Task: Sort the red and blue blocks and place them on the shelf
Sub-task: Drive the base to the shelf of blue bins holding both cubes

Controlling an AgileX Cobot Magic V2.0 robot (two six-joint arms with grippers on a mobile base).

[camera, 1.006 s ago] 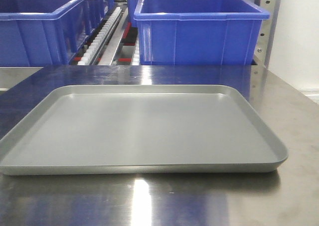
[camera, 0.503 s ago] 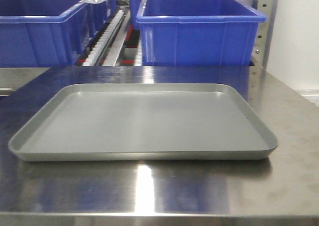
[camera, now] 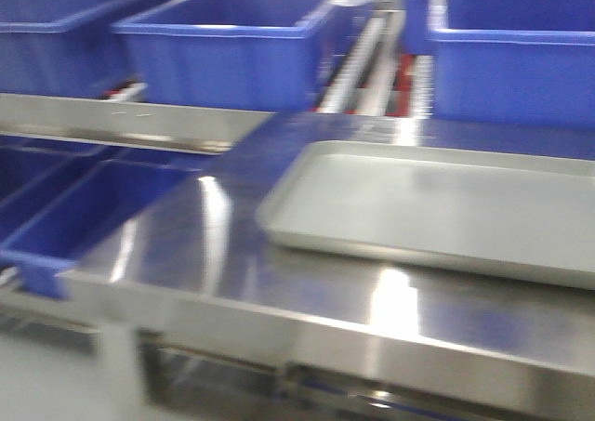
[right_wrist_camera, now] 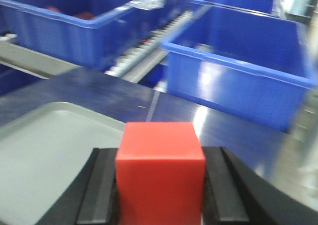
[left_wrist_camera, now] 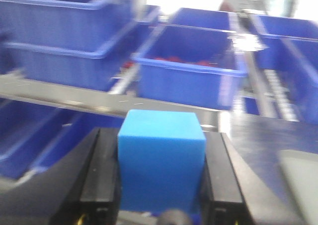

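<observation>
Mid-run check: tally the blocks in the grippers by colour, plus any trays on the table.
blue block, clamped in the left gripper: 1
red block, clamped in the right gripper: 1
grey tray on the steel table: 1
Total: 3

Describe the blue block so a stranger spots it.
Rows of large blue bins fill the left wrist view. In front of them, the black left jaws clamp the blue block, a small cube. It is paler than the bins; the right jaws hold the red block.
</observation>
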